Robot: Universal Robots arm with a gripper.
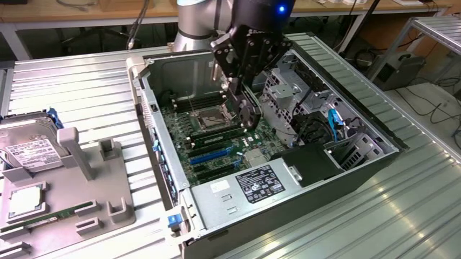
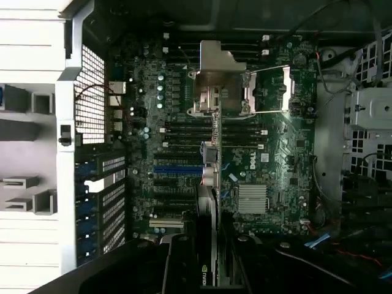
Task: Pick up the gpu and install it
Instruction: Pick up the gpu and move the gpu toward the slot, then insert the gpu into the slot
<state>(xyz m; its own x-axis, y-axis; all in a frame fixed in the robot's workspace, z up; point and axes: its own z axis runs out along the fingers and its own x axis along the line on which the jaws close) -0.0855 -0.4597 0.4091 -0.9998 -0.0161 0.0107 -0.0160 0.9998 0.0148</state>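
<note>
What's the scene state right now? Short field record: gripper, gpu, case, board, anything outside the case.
gripper: shut on the gpu, reaching into the open case
gpu: held on edge over the motherboard, close to the CPU socket; apparently not in a slot
case: on its side, panel off
motherboard: exposed; blue slot empty
CPU socket: cover frame raised
hard drive: outside the case, at the exterior view's left, on the grey fixture
</note>
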